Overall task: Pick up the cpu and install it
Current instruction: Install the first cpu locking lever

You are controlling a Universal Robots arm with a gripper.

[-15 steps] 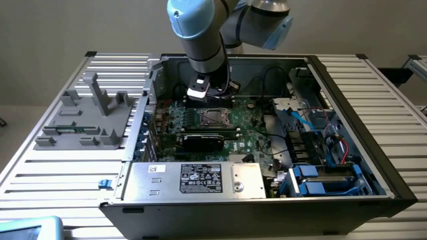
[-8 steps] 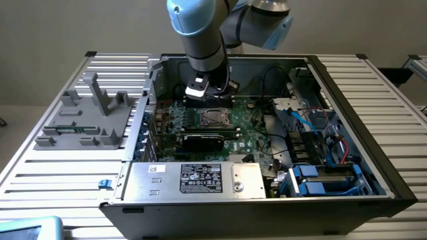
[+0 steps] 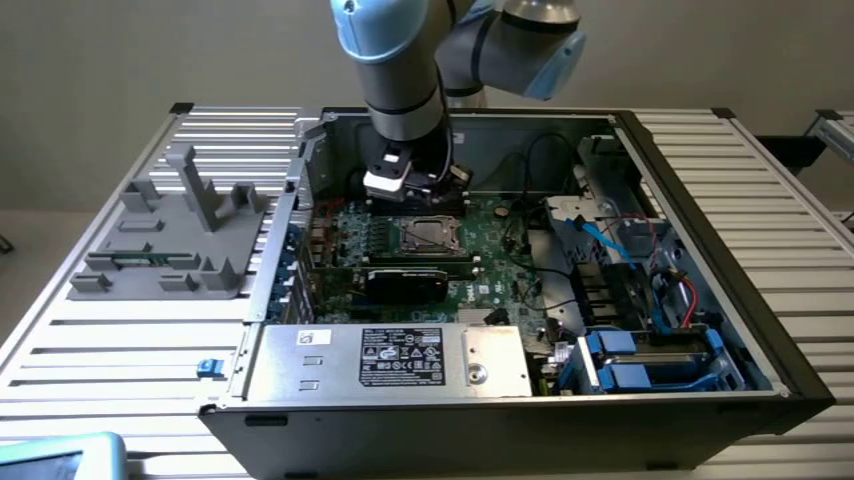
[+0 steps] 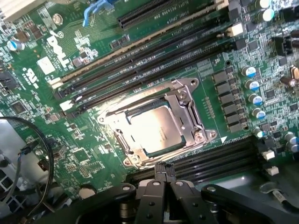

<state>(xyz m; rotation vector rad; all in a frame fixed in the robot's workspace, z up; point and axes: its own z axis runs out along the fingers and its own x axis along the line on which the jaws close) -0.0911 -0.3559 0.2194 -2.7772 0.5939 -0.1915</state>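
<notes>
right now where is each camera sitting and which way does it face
Exterior view: off the arm, raised, looking down into the open computer case on a slatted table; the arm and gripper hang over the socket.
Wrist view: on the wrist, facing down at the motherboard; the shut gripper shows, holding nothing.
Both share the cpu seated in the socket.

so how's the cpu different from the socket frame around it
The cpu is a flat, smooth, silvery-beige square; the socket frame is a grey metal rim with screws and cut-outs. The cpu is smaller and lies inside; the socket frame is bigger and surrounds it on all sides. Both sit flat on the green motherboard, just past the shut tool.
</notes>
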